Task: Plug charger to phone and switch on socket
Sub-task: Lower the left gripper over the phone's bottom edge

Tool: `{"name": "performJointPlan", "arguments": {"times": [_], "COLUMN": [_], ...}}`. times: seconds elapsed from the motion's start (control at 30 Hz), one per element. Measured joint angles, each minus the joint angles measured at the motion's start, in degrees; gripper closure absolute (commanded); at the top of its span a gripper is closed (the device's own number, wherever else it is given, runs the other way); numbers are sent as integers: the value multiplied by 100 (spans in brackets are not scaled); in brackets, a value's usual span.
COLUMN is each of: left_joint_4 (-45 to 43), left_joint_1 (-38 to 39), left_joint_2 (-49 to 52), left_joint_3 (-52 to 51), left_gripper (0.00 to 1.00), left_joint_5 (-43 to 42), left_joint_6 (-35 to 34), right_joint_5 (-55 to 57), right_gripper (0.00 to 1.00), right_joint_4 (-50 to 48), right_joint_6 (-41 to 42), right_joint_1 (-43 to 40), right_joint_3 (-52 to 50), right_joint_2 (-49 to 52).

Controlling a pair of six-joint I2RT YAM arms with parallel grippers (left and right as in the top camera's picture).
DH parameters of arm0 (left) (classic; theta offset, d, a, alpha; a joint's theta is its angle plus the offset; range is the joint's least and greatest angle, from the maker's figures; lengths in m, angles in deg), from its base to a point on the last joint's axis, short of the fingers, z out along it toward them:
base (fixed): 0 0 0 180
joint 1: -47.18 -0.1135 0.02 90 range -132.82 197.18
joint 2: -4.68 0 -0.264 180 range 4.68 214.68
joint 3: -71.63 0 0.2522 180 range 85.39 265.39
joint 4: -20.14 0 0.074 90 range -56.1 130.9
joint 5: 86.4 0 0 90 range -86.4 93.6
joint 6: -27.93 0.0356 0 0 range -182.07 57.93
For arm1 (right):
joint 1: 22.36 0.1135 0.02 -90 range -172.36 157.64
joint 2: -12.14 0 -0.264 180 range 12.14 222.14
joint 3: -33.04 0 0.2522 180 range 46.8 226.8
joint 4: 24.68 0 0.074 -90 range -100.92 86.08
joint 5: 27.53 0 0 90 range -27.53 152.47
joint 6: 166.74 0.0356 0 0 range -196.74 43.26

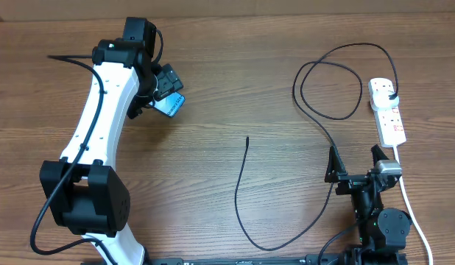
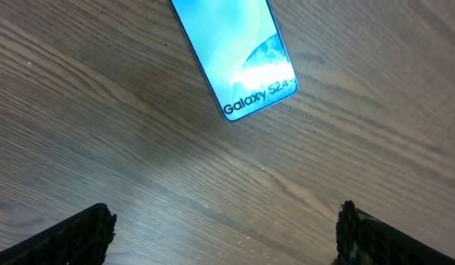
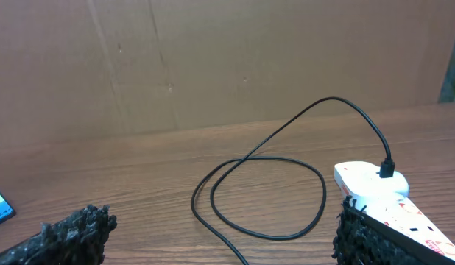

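Ahead of left tool point(image 2: 224, 217), phone point(image 2: 238, 55) lies diagonally.

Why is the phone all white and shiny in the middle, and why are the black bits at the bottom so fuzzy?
Left wrist view: the phone screen glows so brightly that it washes out to white just above its lettering. The fingers sit too close to the camera to look sharp. Overhead view: the light is even, with only soft shadows.

Even warm light, soft shadows on the counter point(image 1: 213, 73); phone point(image 2: 238, 59) screen blown out white in left wrist view, left claw point(image 2: 224, 224) tips out of focus
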Motion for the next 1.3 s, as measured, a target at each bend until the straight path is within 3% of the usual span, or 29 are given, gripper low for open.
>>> {"name": "performJointPlan", "arguments": {"times": [0.77, 1.07, 1.3], "left_joint_4": [-420, -376, -509], "left_joint_1": [0, 0, 0], "left_joint_2": [0, 39, 437], "left_joint_3": [0, 0, 11], "left_gripper": [0, 0, 0], "left_joint_5": [17, 17, 15], "left_joint_6": [-332, -1067, -1255], "right_joint_5": [0, -2, 0], "right_gripper": [0, 0, 0], "right_joint_4": [0, 0, 0], "right_joint_6": [0, 2, 0], "right_joint_1": [2, 2, 2], "right_joint_3": [0, 0, 0], "right_joint_2": [0, 0, 0]}}
